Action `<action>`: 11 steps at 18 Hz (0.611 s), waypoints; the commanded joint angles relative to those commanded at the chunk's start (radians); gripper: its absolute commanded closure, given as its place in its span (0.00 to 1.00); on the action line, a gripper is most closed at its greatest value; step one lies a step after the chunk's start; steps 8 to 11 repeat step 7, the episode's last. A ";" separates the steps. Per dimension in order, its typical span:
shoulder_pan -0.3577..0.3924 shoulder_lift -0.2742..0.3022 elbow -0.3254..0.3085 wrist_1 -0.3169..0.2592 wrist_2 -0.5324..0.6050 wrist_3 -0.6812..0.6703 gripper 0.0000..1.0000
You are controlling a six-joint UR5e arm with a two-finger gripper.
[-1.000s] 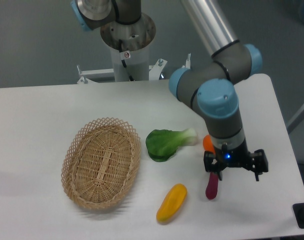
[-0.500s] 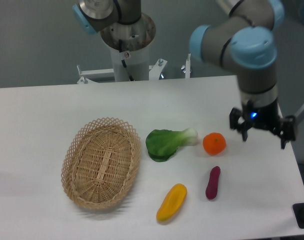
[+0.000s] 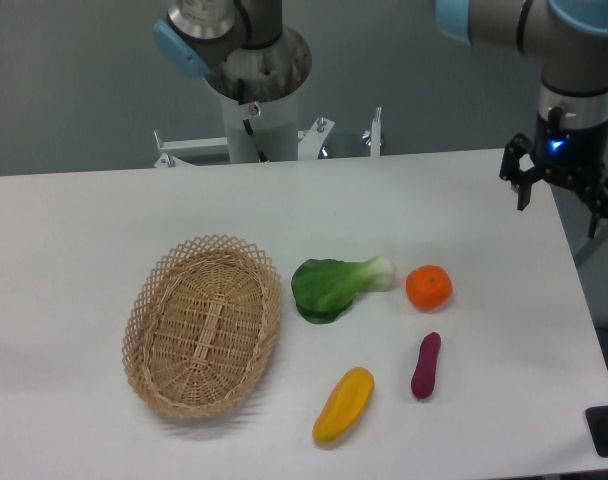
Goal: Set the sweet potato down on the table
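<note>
The sweet potato (image 3: 425,366), a small dark purple tuber, lies on the white table (image 3: 84,240) at the front right, just below the round orange fruit. My gripper (image 3: 562,200) is open and empty, raised high over the table's back right edge, far above and to the right of the sweet potato. Its two fingers hang apart with nothing between them.
An oval wicker basket (image 3: 202,325) sits at the left middle. A green bok choy (image 3: 334,286) lies at the centre, a round orange fruit (image 3: 429,287) to its right, and a yellow-orange elongated vegetable (image 3: 343,405) at the front. The robot's base column (image 3: 256,90) stands behind the table.
My gripper has let go of the sweet potato, risen and moved up and to the right, away from it. The sweet potato stays lying on the table.
</note>
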 joint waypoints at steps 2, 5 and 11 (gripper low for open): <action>0.000 0.000 -0.002 0.002 0.002 0.000 0.00; -0.002 0.000 -0.002 0.002 0.002 -0.005 0.00; -0.006 0.002 -0.002 0.003 0.005 -0.014 0.00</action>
